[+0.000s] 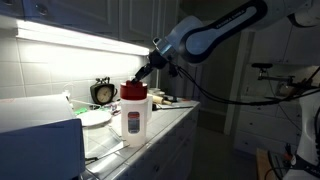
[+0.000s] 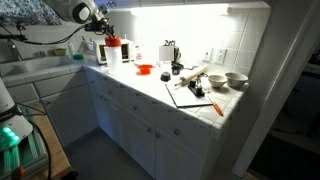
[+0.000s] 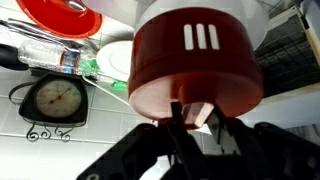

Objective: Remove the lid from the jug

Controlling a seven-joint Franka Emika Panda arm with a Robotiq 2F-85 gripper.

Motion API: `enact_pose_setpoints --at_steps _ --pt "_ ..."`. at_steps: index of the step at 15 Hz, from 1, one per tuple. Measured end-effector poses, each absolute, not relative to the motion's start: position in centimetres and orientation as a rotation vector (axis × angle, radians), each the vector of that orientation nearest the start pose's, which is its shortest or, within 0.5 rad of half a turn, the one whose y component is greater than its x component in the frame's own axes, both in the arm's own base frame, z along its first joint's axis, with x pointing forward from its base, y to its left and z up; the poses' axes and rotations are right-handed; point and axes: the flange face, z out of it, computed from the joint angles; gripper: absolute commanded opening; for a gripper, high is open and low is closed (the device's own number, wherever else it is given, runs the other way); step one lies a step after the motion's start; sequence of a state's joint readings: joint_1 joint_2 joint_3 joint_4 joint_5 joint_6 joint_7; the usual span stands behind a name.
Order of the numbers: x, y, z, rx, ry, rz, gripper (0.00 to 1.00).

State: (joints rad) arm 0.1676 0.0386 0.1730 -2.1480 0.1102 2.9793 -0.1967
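Note:
The jug [image 1: 134,120] is a tall whitish pitcher with a dark-and-red label, standing on the counter in both exterior views [image 2: 113,55]. The red lid [image 1: 134,91] sits on its top and also shows in an exterior view [image 2: 113,42]. In the wrist view the lid [image 3: 195,55] fills the middle, with three white slots in it. My gripper [image 3: 196,118] is at the lid's middle. Its fingers are drawn close together on a raised red grip of the lid. It reaches down onto the lid from above in both exterior views [image 1: 141,78] [image 2: 104,32].
A round black clock [image 3: 55,97] [image 1: 102,92] leans at the tiled wall behind the jug. White plates [image 1: 95,118] lie beside it. A red bowl [image 2: 146,69], a cutting board [image 2: 192,92] and white bowls [image 2: 236,79] lie further along the counter. A sink [image 2: 30,68] adjoins.

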Motion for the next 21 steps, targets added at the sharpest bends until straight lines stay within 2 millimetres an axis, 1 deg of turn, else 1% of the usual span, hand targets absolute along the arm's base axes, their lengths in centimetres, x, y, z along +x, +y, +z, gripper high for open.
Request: enact_pose_setpoints --at_steps 7,11,13,16,21 --pt "56.1 18.6 49.5 -2.705 -0.53 -1.207 0.08" --pt "55.9 17.4 51.0 -2.707 -0.48 -1.237 0.08" --pt "55.6 16.6 51.3 -2.718 -0.467 -1.238 0.08" --pt "54.7 15.2 51.0 -2.746 -0.454 -1.222 0.08" --pt "53.2 12.1 49.7 -2.815 -0.439 -1.158 0.08"
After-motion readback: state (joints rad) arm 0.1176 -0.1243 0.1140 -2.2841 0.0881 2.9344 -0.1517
